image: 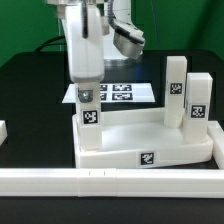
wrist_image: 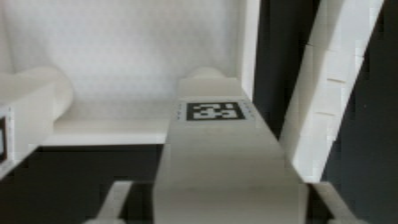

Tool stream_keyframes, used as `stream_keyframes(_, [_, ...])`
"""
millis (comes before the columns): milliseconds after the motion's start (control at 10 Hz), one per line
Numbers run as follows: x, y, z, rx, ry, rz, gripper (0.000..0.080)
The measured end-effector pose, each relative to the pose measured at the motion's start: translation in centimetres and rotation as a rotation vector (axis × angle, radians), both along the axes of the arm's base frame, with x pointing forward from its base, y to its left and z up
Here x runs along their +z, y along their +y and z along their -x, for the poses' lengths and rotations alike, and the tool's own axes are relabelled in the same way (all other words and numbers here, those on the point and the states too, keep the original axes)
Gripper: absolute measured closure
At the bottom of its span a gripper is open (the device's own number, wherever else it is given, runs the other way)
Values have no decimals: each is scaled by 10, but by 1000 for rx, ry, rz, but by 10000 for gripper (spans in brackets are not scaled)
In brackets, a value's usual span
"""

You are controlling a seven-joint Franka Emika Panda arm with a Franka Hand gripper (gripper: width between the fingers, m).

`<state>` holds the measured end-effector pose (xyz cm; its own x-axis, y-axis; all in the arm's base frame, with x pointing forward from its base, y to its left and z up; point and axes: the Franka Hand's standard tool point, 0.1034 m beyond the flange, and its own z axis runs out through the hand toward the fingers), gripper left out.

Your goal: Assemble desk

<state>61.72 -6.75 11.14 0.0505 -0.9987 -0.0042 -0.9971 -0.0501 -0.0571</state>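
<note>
The white tray-like tabletop (image: pixel 130 136) lies at the front of the black table, and its inside wall shows in the wrist view (wrist_image: pixel 125 55). One white square leg (image: pixel 91 117) stands upright in the tabletop's corner on the exterior view's left. The same leg (wrist_image: pixel 222 150), with its tag, runs between my fingers in the wrist view. My gripper (image: pixel 85 92) is over this leg's top, jaws straddling it. In the wrist view the gripper (wrist_image: pixel 226 198) shows dark finger (wrist_image: pixel 119 200) pads against both sides of the leg. Two more legs (image: pixel 176 90) (image: pixel 200 100) stand upright on the exterior view's right.
The marker board (image: pixel 125 93) lies flat behind the tabletop. A long low white rail (image: pixel 110 181) runs along the front edge. A small white piece (image: pixel 3 131) shows at the exterior view's left edge. A pale rounded part (wrist_image: pixel 36 95) sits beside the held leg.
</note>
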Motion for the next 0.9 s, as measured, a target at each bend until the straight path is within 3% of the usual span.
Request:
stream_keyframes(300, [0, 0, 1, 32, 3, 1, 509])
stream_keyframes(400, [0, 1, 1, 75, 8, 4, 280])
stream_keyframes(500, [0, 1, 1, 137, 8, 7, 280])
stream_keyframes(600, [-1, 3, 1, 203, 8, 9, 176])
stream_keyframes(900, [-1, 8, 0, 484, 5, 22, 151])
